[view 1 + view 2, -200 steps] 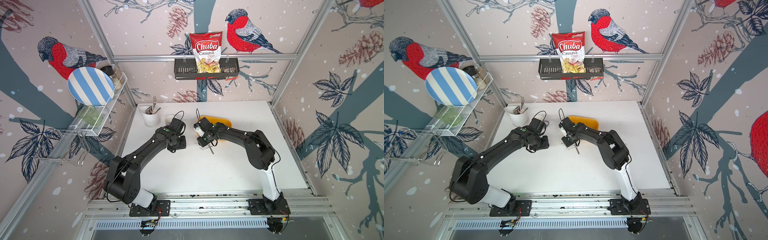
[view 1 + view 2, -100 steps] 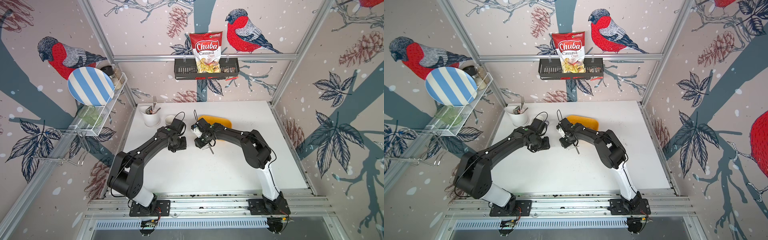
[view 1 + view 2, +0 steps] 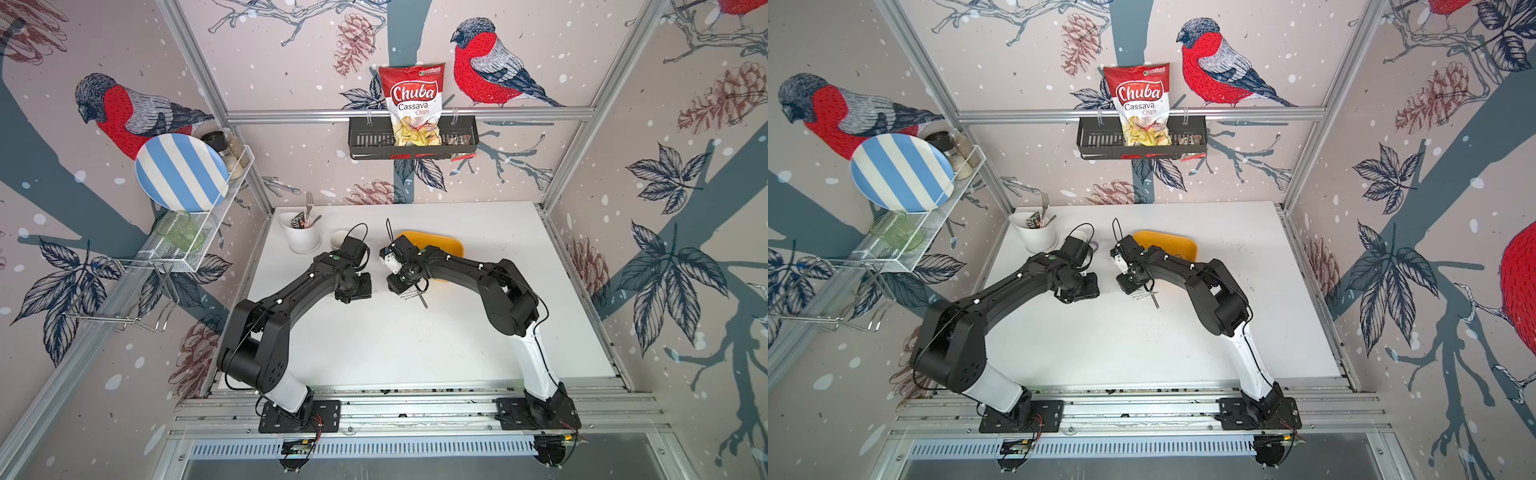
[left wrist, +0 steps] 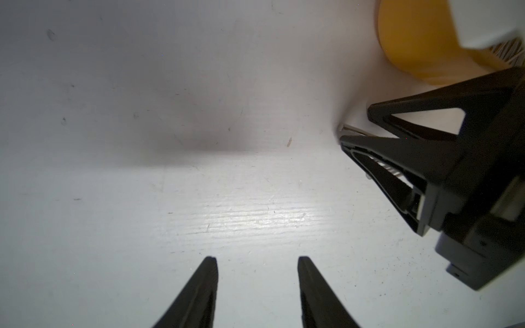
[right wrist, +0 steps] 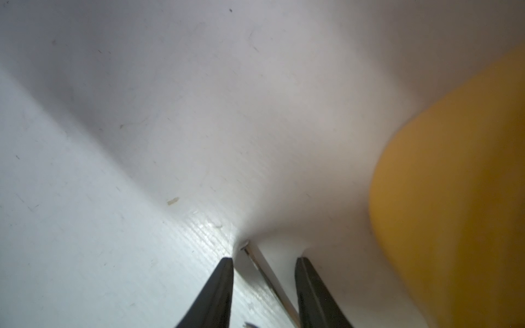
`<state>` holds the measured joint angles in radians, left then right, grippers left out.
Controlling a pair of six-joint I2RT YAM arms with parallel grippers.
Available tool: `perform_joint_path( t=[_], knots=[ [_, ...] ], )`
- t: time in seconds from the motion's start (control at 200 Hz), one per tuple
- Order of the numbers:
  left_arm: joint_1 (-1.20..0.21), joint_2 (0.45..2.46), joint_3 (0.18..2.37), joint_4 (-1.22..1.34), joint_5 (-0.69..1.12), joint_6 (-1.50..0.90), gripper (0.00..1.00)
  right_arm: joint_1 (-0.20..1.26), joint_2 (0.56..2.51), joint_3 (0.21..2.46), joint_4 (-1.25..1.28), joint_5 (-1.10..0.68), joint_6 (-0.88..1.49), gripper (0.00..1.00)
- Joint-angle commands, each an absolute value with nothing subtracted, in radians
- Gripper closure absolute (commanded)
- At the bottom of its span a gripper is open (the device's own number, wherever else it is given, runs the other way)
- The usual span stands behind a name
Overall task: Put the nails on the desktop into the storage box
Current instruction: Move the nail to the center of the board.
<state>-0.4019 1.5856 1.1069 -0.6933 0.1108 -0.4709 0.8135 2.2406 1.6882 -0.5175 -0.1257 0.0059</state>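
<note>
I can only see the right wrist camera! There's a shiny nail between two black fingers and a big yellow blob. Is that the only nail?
Observer: No. In both top views a small bunch of nails lies on the desktop under the right gripper, one of them crosswise.
Operator: Where's the other arm?
Observer: The left gripper is close by, pointing towards yours, open and empty.
Operator: And the yellow blob?
Observer: That's the storage box. It sits just behind the right arm, which covers part of it.
</note>
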Motion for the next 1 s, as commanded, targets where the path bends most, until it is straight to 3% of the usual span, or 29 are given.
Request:
perform_joint_path(
  t=[0.0, 0.66, 0.995],
  knots=[
    [-0.396, 1.592, 1.114, -0.695, 0.122, -0.453, 0.51, 0.838, 2.249, 1.67, -0.586, -0.094, -0.026, 0.64],
    [-0.374, 1.539, 1.075, -0.723, 0.106, -0.435, 0.49, 0.945, 2.249, 1.684, -0.624, 0.002, -0.054, 0.86],
    [-0.353, 1.502, 1.039, -0.721, 0.106, -0.437, 0.49, 0.945, 2.273, 1.754, -0.641, -0.037, -0.031, 0.87]
  ],
)
